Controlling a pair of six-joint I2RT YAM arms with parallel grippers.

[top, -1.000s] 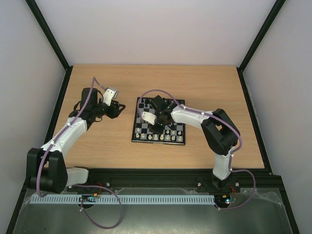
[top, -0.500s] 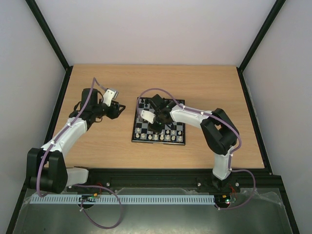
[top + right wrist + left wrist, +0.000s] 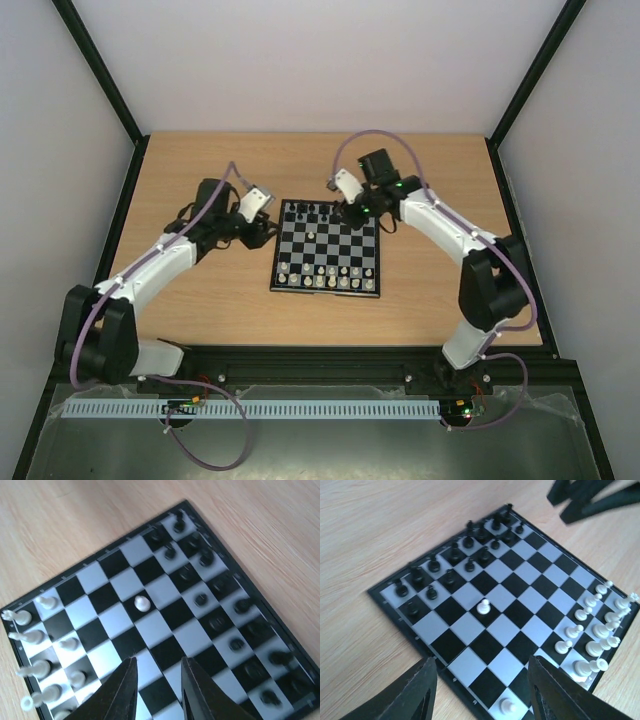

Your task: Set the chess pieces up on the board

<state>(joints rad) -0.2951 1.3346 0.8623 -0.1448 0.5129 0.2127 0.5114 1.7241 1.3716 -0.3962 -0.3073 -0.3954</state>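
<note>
The board (image 3: 326, 262) lies in the middle of the table. Black chess pieces (image 3: 318, 212) fill its far rows and white ones (image 3: 325, 277) its near rows. One white pawn (image 3: 312, 236) stands alone on a dark square, also seen in the left wrist view as the pawn (image 3: 483, 607) and in the right wrist view as the pawn (image 3: 142, 603). My left gripper (image 3: 268, 232) hovers at the board's left edge, open and empty (image 3: 482, 690). Above the board's far right part, my right gripper (image 3: 352, 213) is held with its jaws a little apart and nothing between them (image 3: 157, 690).
The wooden table (image 3: 200, 300) is bounded by black frame rails and white walls. My right gripper's dark fingers (image 3: 590, 500) show at the top of the left wrist view, beyond the board's black rows (image 3: 470, 545).
My right gripper opened, rose from the board's middle and pulled back to its far right, leaving the lone white pawn standing. My left arm moved right, toward the board's left edge.
</note>
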